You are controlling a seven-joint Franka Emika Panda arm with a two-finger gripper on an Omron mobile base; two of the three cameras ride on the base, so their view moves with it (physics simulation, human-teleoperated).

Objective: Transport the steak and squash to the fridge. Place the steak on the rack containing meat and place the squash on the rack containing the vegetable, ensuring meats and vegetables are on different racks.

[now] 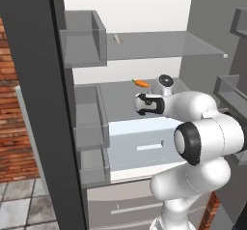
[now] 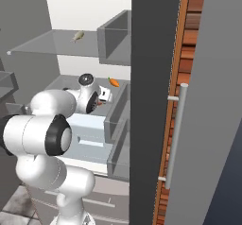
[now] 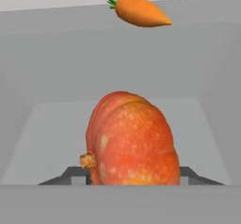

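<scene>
The fridge (image 1: 202,11) stands open and my arm reaches into its middle rack (image 1: 116,101). In the hand view my gripper (image 3: 129,180) is shut on the squash (image 3: 129,143), a ribbed orange gourd with its stem to the left, held just above the rack floor. The vegetable, an orange carrot (image 3: 139,11) with a green tip, lies further back on the same rack (image 1: 141,83) (image 2: 113,82). A small pale lump of meat (image 1: 117,39) (image 2: 78,36) rests on the upper rack (image 1: 164,45). The steak is out of view.
Grey door bins (image 1: 84,38) line the open left door beside the racks. A pale drawer (image 1: 144,147) sits below the middle rack. The right door's silver bar handle (image 2: 176,134) is close on the right. A brick wall (image 1: 14,127) flanks the fridge.
</scene>
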